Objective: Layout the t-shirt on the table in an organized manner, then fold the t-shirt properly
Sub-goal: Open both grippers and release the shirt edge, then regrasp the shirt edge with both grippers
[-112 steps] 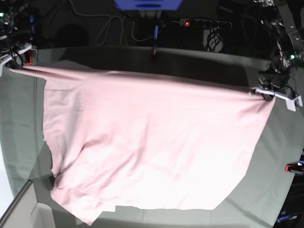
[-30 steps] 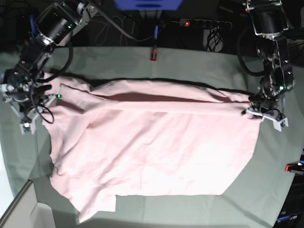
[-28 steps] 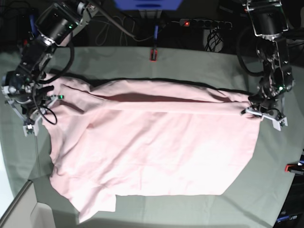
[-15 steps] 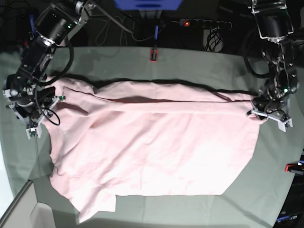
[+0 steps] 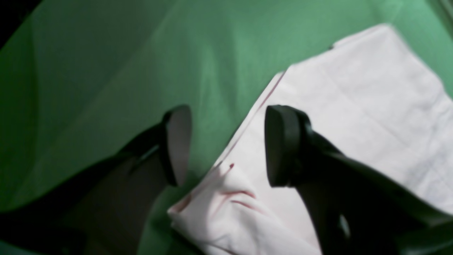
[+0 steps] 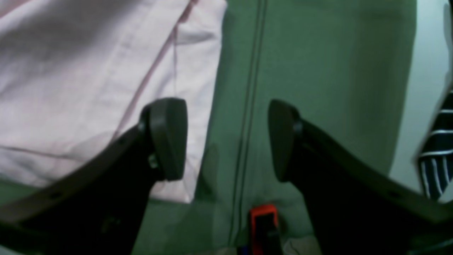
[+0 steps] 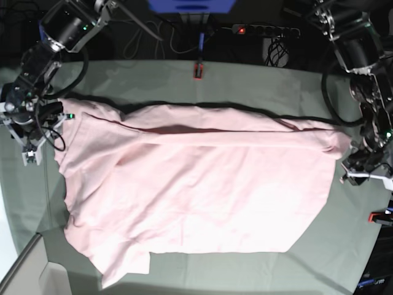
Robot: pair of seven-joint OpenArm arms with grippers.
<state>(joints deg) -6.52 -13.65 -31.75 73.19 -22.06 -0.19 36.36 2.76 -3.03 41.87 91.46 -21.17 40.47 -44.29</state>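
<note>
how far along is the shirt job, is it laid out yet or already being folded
Mostly laid out: the t-shirt lies spread on the table, plain side up, though its near left corner is bunched. In hand: nothing. The left gripper and right gripper are both open at the shirt's two ends, with no cloth between the jaws. Left: smoothing the rumpled far edge and the whole fold; no fold shows yet.

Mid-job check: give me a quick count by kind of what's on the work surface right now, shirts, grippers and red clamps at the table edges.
t-shirt: 1, pale pink, spread flat
grippers: 2, left gripper and right gripper, both open, holding nothing
red clamps: 3, one at the far edge, one at the edge by the left arm, one by the right arm
table: 1
Total: 7
</note>
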